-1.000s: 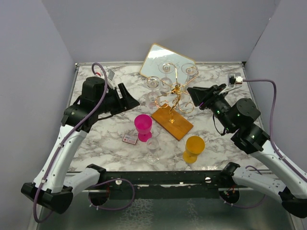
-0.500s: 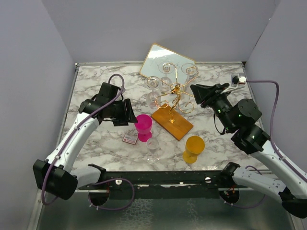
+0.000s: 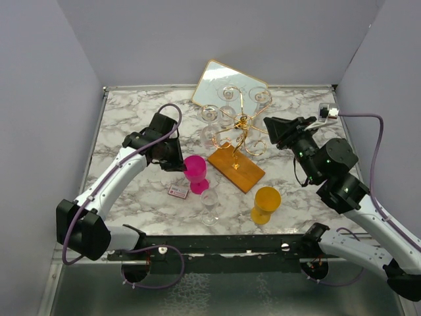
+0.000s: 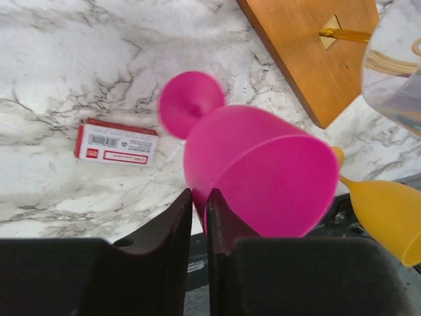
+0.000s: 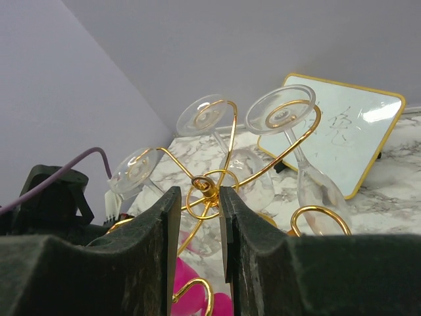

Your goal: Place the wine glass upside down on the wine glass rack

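The left gripper (image 3: 179,160) (image 4: 199,194) is reaching in from the left, its fingers pressed almost together and pinching the near rim of the pink wine glass (image 3: 196,170) (image 4: 256,171). That glass is standing upright on the marble table (image 3: 125,131), just left of the rack's wooden base (image 3: 235,168) (image 4: 309,52) and not yet on the rack. The rack (image 3: 242,128) (image 5: 200,184) is sitting mid-table in front of a gold-framed whiteboard (image 3: 227,82) (image 5: 342,131). It is carrying three clear glasses (image 3: 209,113) (image 5: 202,113) that are hanging upside down from its curled gold arms. The right gripper (image 3: 266,124) (image 5: 200,191) is hovering just right of the rack's top, with its jaws partly spread and holding nothing. In the right wrist view the gold hub is showing in the gap between them; I cannot tell whether they are touching it. Another clear glass (image 3: 210,205) is standing upright near the front edge, and a yellow goblet (image 3: 266,201) (image 4: 388,210) is standing to its right. A small red-and-white box (image 3: 178,191) (image 4: 117,142) is lying flat just beside the pink glass's foot.
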